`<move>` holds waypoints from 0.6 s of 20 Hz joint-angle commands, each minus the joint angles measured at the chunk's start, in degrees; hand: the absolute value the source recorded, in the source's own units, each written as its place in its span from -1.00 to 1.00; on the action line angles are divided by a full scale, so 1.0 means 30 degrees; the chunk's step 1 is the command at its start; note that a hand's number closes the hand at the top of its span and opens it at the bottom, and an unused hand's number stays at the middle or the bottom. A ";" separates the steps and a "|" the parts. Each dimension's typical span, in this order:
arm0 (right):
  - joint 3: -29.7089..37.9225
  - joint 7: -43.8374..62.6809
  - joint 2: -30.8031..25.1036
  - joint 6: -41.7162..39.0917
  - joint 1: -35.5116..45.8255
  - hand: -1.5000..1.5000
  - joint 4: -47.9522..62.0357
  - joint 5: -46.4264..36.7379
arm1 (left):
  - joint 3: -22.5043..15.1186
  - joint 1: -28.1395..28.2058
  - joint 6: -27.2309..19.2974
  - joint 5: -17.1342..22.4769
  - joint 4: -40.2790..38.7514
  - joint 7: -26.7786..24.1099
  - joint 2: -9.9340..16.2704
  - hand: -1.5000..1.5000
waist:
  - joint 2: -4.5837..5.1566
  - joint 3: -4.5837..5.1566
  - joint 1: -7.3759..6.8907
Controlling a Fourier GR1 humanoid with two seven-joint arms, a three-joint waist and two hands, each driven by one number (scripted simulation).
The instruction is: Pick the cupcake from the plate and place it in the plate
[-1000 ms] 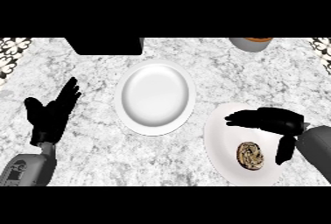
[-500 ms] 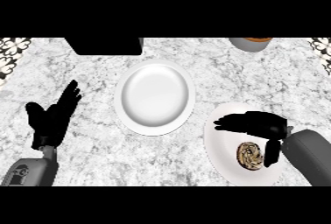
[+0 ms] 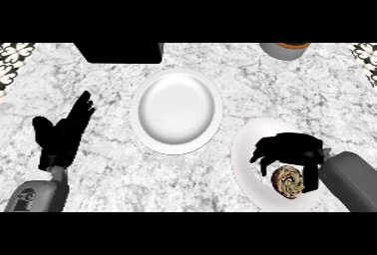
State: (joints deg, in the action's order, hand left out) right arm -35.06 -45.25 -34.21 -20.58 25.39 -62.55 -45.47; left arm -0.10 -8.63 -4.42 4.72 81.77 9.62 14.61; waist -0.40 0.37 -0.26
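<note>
I see the cupcake (image 3: 288,180) lying on the white plate at the right (image 3: 250,149), in the lower part of that plate, close to its lower right rim. Its top is brown with a pale swirl pattern, and nothing else is on this plate that I can make out.

The right hand (image 3: 290,149) is just above the cupcake in the view, over the middle of the same plate. Its fingers are curled downward, with the thumb side to the right, and they do not hold anything; the cupcake shows free below the hand, very near to it. I cannot tell if any finger touches the cupcake. The grey right forearm (image 3: 350,182) comes in from the lower right corner and covers the right edge of the plate.

The second white plate (image 3: 177,109) lies in the centre of the bench (image 3: 110,174), up and to the left of the first one, and the two plates are near but apart. I see nothing in it.

The left hand (image 3: 63,134) shows at the left side of the view, open with straight fingers pointing up and a little to the right, holding nothing, well apart from both plates.

At the far edge of the marble bench there is a black box-like thing (image 3: 121,52) above the centre plate, and a grey round container (image 3: 285,50) with a brown top at the upper right, partly cut by the edge.
</note>
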 commanded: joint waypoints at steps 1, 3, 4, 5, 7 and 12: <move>-0.0359 -0.1108 0.0318 -0.0681 -0.0978 1.00 -0.1025 -0.0353 | 0.0114 0.0864 0.0232 -0.0073 0.1004 -0.0323 0.0047 0.00 | 0.0100 -0.0120 0.0026; -0.0880 -0.0609 0.1191 -0.1121 -0.0608 1.00 -0.0586 -0.0486 | 0.0289 -0.0315 0.0078 -0.0326 -0.0771 -0.0699 -0.0129 0.00 | 0.0160 -0.0115 0.0073; -0.0083 -0.0883 0.0316 -0.1540 -0.1013 1.00 -0.1442 0.0294 | 0.0277 0.0791 0.0497 -0.0254 -0.0787 -0.1589 -0.0116 0.00 | 0.0125 -0.0109 0.0117; 0.0024 -0.0813 0.0503 -0.1656 -0.1158 1.00 -0.1629 0.0574 | 0.0525 -0.0429 0.0584 0.0040 -0.1465 -0.1098 -0.0168 0.00 | 0.0139 -0.0110 0.0194; 0.0049 -0.0808 0.0423 -0.0809 -0.2145 1.00 -0.1827 0.0302 | 0.0294 -0.0058 0.0242 -0.0420 -0.0657 -0.0730 -0.0238 0.00 | 0.0113 -0.0119 0.0142; -0.1578 0.8626 0.8658 -0.0378 -0.1828 1.00 -0.4063 -0.0403 | 0.0398 0.0094 0.0631 -0.0025 -0.0530 -0.0358 -0.0013 0.00 | -0.0098 -0.0064 0.0167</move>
State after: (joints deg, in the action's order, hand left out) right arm -36.05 -32.69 -23.03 -22.80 22.48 -71.20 -45.90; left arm 1.17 -8.24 -2.72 4.63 80.32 8.17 14.53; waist -0.79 0.82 0.15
